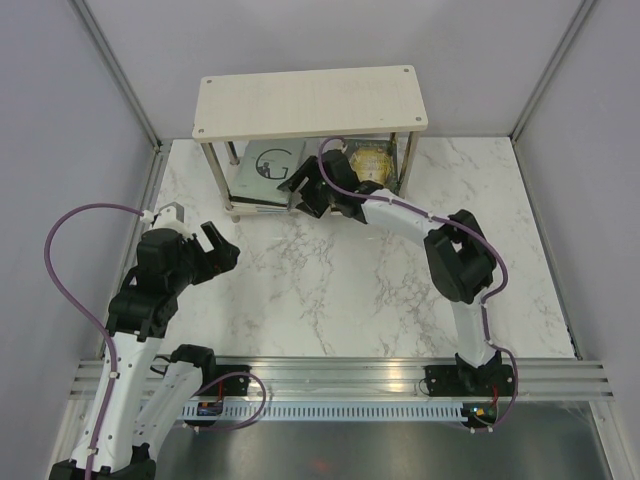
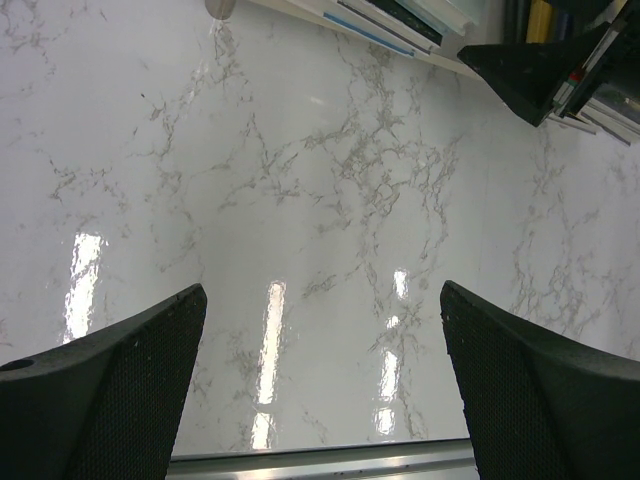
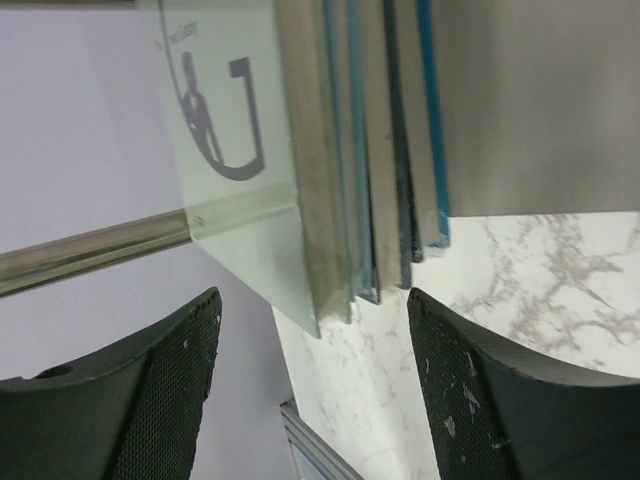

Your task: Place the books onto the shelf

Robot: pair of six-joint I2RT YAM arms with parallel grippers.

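Lower left in the overhead view, the left gripper (image 1: 200, 232) hangs over the bare marble table (image 1: 330, 300). Its jaws are spread wide and hold nothing, and it is probably parked clear of the work. Further up, at centre frame, the right gripper (image 1: 305, 188) reaches under the top board of the shelf (image 1: 310, 100), jaws apart and pinching nothing. Its wrist view shows the books (image 3: 370, 150) stacked just ahead, so it is likely squaring them up. The lower tier holds that stack, topped by a pale G-cover book (image 1: 265, 165), with a yellow book (image 1: 368, 160) to its right.

Cream two-tier shelf (image 1: 310, 100), books (image 1: 265, 172) stacked flat on lower board
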